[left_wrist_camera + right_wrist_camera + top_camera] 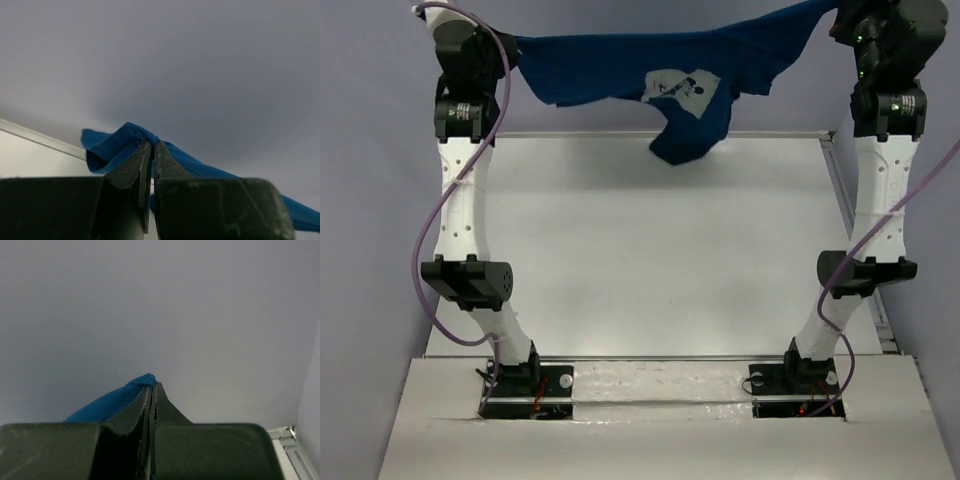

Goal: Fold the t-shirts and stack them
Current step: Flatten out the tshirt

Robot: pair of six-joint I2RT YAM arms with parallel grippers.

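Note:
A dark blue t-shirt (620, 65) with a white and light-blue print (682, 86) hangs stretched in the air above the far edge of the table. Its lowest fold (688, 140) droops toward the table top. My left gripper (152, 143) is shut on the shirt's left end, where blue cloth (112, 147) bunches round the fingertips. My right gripper (152, 385) is shut on the shirt's right end, with a tuft of blue cloth (112, 402) showing beside its left finger. In the top view both grippers are raised high at the upper corners, the right one's fingers out of view past the top edge.
The white table top (650, 250) lies below the hanging shirt, with a metal rail (855, 220) along its right side. Grey walls stand behind and to both sides. The arm bases (520, 385) sit at the near edge.

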